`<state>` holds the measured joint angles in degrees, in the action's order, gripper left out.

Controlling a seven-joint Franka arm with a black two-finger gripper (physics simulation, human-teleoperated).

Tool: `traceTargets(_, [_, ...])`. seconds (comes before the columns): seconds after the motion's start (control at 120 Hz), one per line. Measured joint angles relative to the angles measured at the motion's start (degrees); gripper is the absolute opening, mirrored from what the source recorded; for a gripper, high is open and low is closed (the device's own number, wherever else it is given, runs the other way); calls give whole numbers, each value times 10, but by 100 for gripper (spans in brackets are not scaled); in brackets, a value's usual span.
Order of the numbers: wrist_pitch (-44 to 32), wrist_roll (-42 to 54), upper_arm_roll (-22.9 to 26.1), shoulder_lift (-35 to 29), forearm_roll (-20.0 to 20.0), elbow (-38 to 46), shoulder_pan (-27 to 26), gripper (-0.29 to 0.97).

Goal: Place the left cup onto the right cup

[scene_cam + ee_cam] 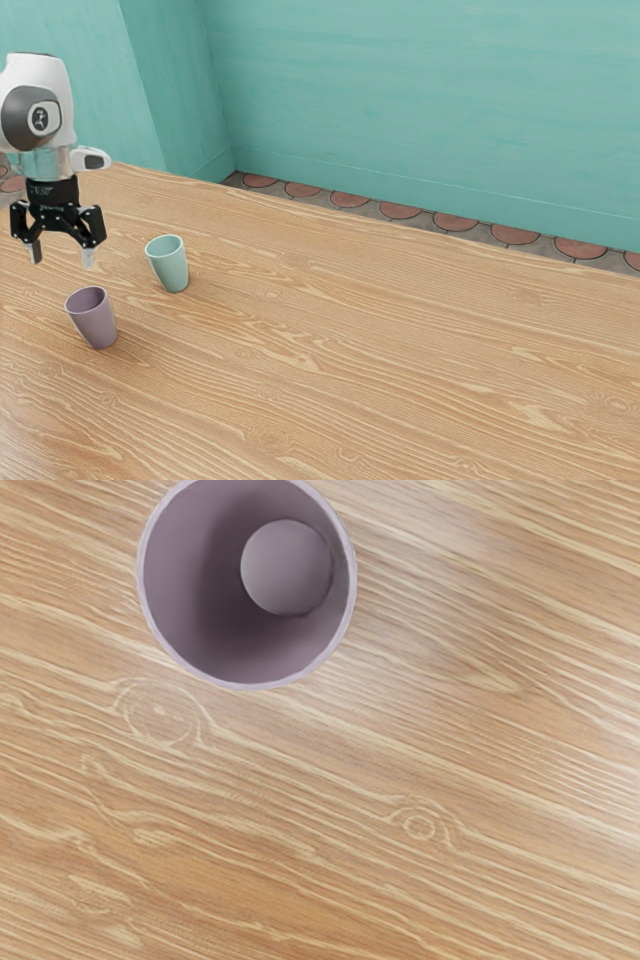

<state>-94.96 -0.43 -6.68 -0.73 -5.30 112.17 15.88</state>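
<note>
The wooden table [400, 340] sits by green walls [420, 90] and red floor tiles [400, 210]. The gripper [62, 252] hangs with fingers apart, near the purple cup [92, 317].

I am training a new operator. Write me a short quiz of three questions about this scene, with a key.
1. True or false: the gripper holds a cup.
2. Which stands farther toward the exterior view's right? A) purple cup B) teal cup
3. Into which cup does the wrist view look?
Key: 1. False: it is open and touches neither cup. 2. B. 3. The purple cup.
</note>
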Motion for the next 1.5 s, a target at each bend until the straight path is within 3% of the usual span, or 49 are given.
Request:
traceTargets(0.658, [-93,104,-1,63,3,41,68,68])
traceTargets(1.5, [-241,232,-2,119,13,39,72,68])
